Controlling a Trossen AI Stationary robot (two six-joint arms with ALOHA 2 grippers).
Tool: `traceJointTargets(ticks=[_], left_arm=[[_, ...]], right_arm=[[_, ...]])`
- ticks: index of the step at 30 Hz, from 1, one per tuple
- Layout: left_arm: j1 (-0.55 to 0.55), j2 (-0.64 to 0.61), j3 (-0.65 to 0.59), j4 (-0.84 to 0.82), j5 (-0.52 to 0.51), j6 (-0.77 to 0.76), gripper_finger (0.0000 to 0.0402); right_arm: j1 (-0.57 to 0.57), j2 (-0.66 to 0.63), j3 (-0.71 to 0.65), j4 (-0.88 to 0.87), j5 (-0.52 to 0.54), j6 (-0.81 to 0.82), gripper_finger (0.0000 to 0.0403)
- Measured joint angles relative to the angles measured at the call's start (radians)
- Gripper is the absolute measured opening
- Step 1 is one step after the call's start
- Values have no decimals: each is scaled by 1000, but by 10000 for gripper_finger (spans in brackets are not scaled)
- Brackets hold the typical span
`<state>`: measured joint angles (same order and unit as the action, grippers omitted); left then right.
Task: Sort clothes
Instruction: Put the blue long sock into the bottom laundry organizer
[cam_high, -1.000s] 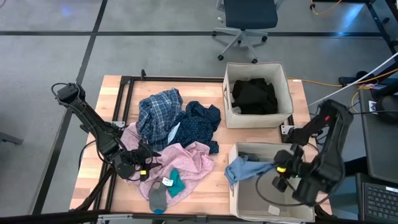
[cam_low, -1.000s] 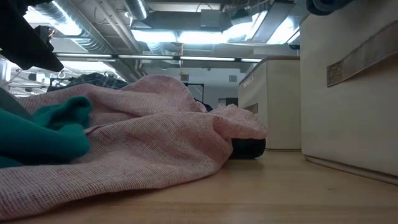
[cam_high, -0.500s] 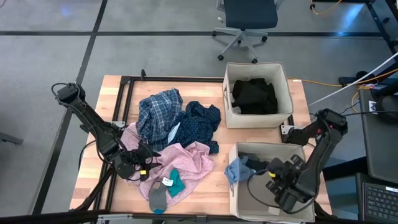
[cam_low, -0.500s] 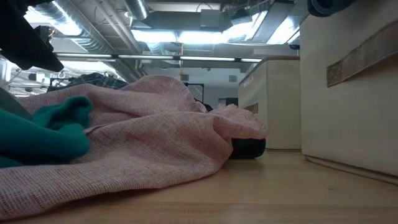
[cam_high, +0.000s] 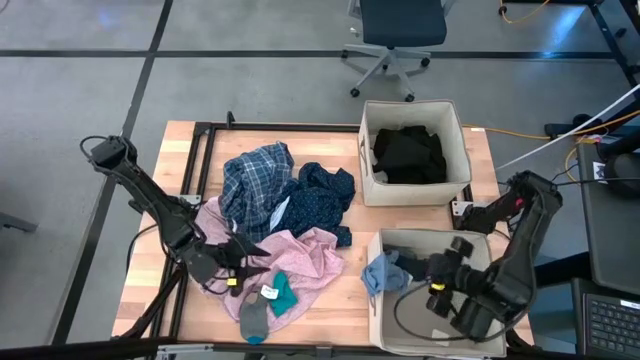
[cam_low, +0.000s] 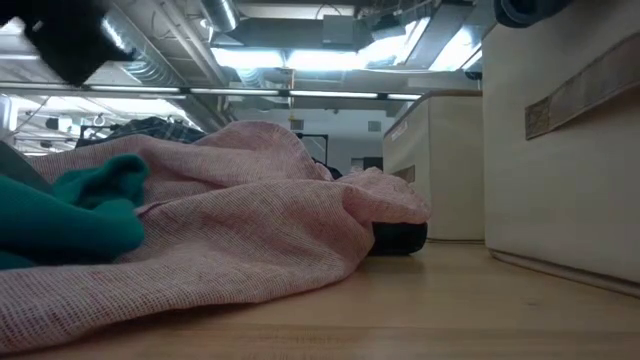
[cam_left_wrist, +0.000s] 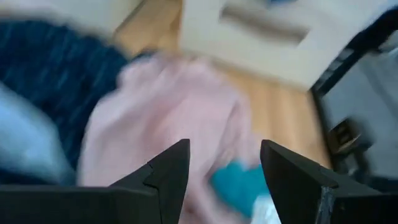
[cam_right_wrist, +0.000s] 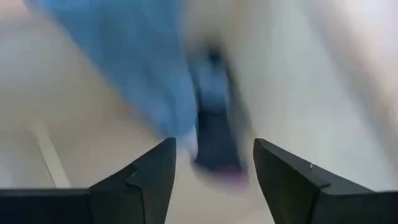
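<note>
Light blue soft fabric garment (cam_high: 383, 270), now released, drapes over the near beige fabric bin's (cam_high: 385, 335) rim just beside the right pincer (cam_high: 437, 272), whose jaws have parted empty, while the left pincer (cam_high: 243, 264), half open, has edged over the pale pink cloth (cam_high: 305, 255) on the surface.

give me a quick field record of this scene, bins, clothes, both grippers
far bin: holds black clothes
near bin: light blue garment draped over its left wall
table pile: blue plaid shirt, navy dotted garment, pink garment, teal sock
left gripper: open, empty, over the pink garment
right gripper: open, empty, inside the near bin beside the light blue garment
</note>
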<state>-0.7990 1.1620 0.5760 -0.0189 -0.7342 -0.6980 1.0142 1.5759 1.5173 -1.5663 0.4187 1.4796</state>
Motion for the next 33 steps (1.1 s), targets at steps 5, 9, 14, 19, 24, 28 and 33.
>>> traceJointTargets(ticks=[5, 9, 14, 19, 24, 28, 33], left_arm=[[102, 98, 10, 329, 120, 247, 186], [192, 229, 74, 403, 216, 312, 186], [287, 420, 234, 420, 249, 355, 186], [341, 595, 425, 420, 366, 445, 186], [383, 740, 587, 426, 447, 474, 186], [408, 843, 676, 419, 485, 475, 186], [443, 898, 759, 421, 488, 515, 186]], right_arm=[[0, -1, 64, 8, 384, -67, 214], [-3, 4, 44, 21, 437, -81, 214], [-9, 6, -10, 46, 440, -82, 214], [-8, 6, -50, 76, 464, -86, 214], [-8, 6, -51, 76, 463, -101, 214], [-8, 6, -51, 75, 467, -104, 214], [-8, 6, -51, 83, 502, -126, 214]])
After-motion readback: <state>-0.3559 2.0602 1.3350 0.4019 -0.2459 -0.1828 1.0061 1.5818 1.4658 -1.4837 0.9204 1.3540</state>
